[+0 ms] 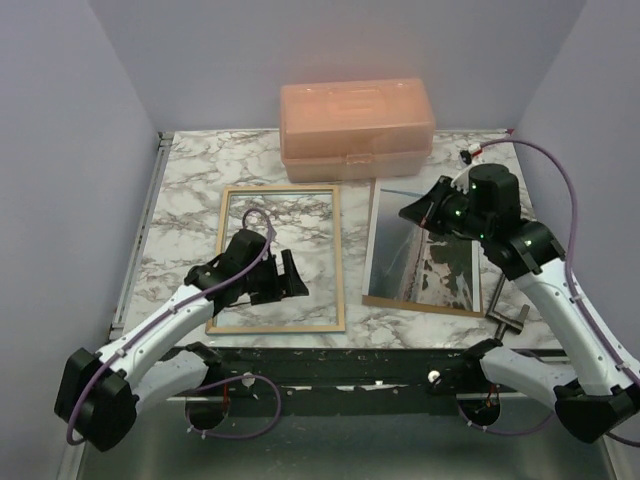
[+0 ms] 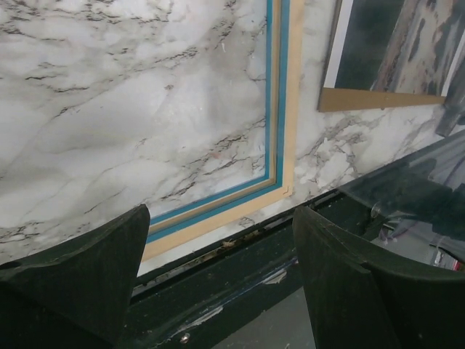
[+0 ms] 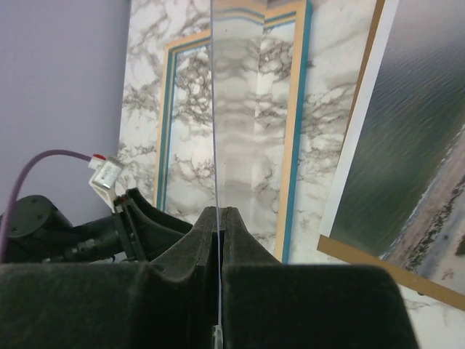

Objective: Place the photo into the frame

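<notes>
Left gripper (image 1: 295, 280): hangs with jaws wide, holds nothing, over the lower part of the frame (image 1: 339, 260); frame: lies flat on the marble table (image 1: 180, 200) at centre left of the top view, wood rim with blue inner edge; right gripper (image 1: 410, 213): pinches tight the edge of a clear pane (image 3: 236, 109), at upper right; photo (image 1: 420, 265): lies face up on a brown board (image 1: 420, 304), just right of the frame, outside it.
</notes>
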Controlling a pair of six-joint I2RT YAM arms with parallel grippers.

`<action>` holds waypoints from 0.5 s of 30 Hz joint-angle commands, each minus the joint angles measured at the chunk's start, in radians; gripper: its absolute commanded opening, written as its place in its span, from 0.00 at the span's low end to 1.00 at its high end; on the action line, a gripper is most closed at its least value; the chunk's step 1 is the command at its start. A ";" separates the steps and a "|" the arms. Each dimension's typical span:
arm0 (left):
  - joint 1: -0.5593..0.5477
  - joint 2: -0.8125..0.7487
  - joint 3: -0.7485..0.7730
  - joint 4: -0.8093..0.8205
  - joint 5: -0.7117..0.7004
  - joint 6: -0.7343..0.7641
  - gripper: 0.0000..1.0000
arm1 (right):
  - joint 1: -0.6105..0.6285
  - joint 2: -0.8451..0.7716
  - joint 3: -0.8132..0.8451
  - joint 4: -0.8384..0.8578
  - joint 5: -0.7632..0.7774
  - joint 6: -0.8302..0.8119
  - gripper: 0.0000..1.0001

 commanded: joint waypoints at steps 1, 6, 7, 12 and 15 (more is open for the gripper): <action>-0.071 0.128 0.093 0.036 -0.040 -0.022 0.81 | -0.003 -0.037 0.167 -0.181 0.146 -0.061 0.00; -0.145 0.299 0.182 0.082 -0.062 -0.039 0.81 | -0.003 -0.062 0.293 -0.252 0.233 -0.085 0.00; -0.153 0.340 0.208 0.085 -0.065 -0.039 0.81 | -0.003 -0.067 0.315 -0.268 0.246 -0.092 0.01; -0.207 0.515 0.327 0.090 -0.099 -0.034 0.78 | -0.003 -0.091 0.394 -0.342 0.333 -0.119 0.01; -0.229 0.619 0.396 0.094 -0.106 -0.029 0.73 | -0.003 -0.105 0.423 -0.371 0.379 -0.129 0.01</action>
